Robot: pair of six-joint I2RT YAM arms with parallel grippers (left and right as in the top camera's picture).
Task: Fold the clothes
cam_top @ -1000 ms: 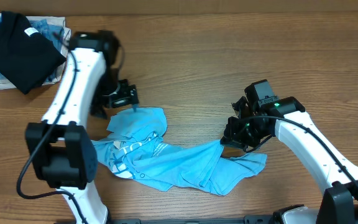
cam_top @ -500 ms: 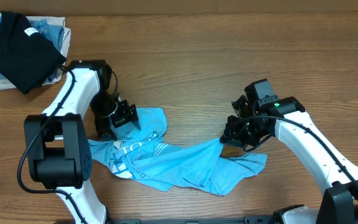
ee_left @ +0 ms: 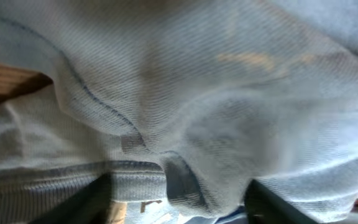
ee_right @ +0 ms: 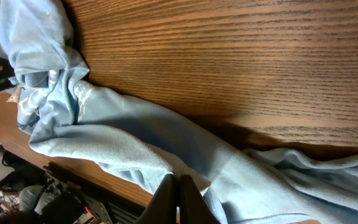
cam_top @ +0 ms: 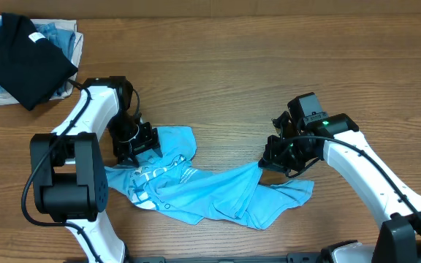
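The clothes, a light sky-blue t-shirt (cam_top: pixel 210 193) with white lettering, lie crumpled across the middle of the wooden table. My left gripper (cam_top: pixel 139 142) presses down on the shirt's upper left edge. In the left wrist view the cloth (ee_left: pixel 216 93) fills the frame, and a bunched fold sits between the two dark fingers (ee_left: pixel 86 205), which stand apart around the gripper's middle (ee_left: pixel 176 199). My right gripper (cam_top: pixel 272 162) is shut on a fold at the shirt's right side. The right wrist view shows its tips (ee_right: pixel 179 186) pinched together on the blue fabric (ee_right: pixel 123 143).
A black folded shirt (cam_top: pixel 24 62) lies on a pile of denim-blue and white garments (cam_top: pixel 61 33) at the far left corner. Bare wooden tabletop (cam_top: pixel 269 73) stretches behind the t-shirt. The table's front edge (ee_right: pixel 67 168) runs well away from my right gripper.
My left gripper has come down and back from above the shirt's top left edge onto the cloth, and its jaws have narrowed. The right arm and its grip have not moved.
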